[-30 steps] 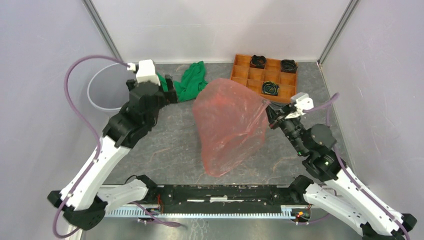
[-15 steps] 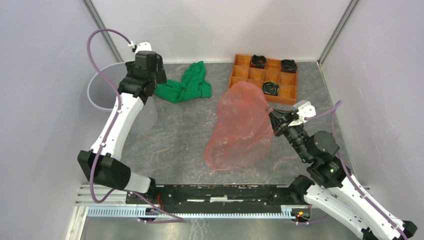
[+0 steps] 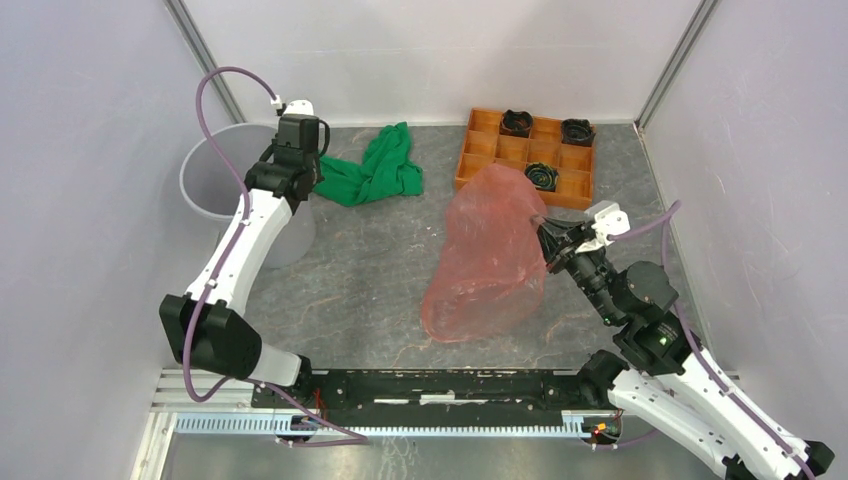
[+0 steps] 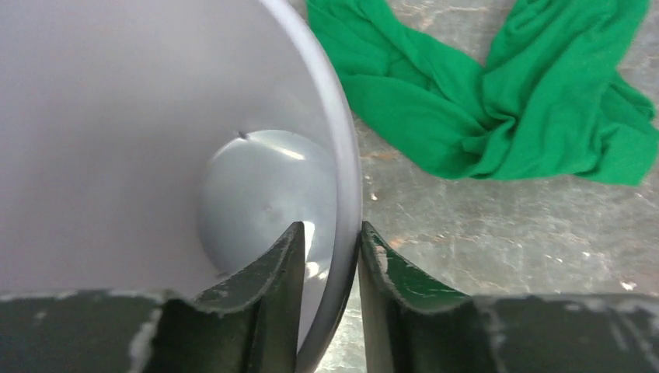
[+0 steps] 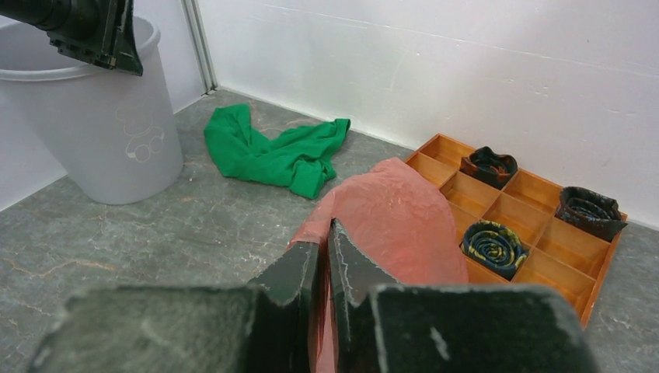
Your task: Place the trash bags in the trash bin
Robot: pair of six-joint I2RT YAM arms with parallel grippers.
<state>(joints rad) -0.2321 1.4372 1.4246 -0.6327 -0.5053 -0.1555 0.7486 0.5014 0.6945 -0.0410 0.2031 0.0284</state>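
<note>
Red-orange trash bag (image 3: 490, 260) hangs from the right pincer (image 5: 325, 233), nipped tight on its film, well apart from the trash bin (image 3: 215, 175). Left pincer (image 4: 330, 233) clamps the bin's rim; steadying it there should let the bag be carried high over the mouth.

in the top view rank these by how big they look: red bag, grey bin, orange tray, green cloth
1. red bag
2. grey bin and orange tray: too alike to rank, and the left arm covers part of the bin
3. green cloth
</note>
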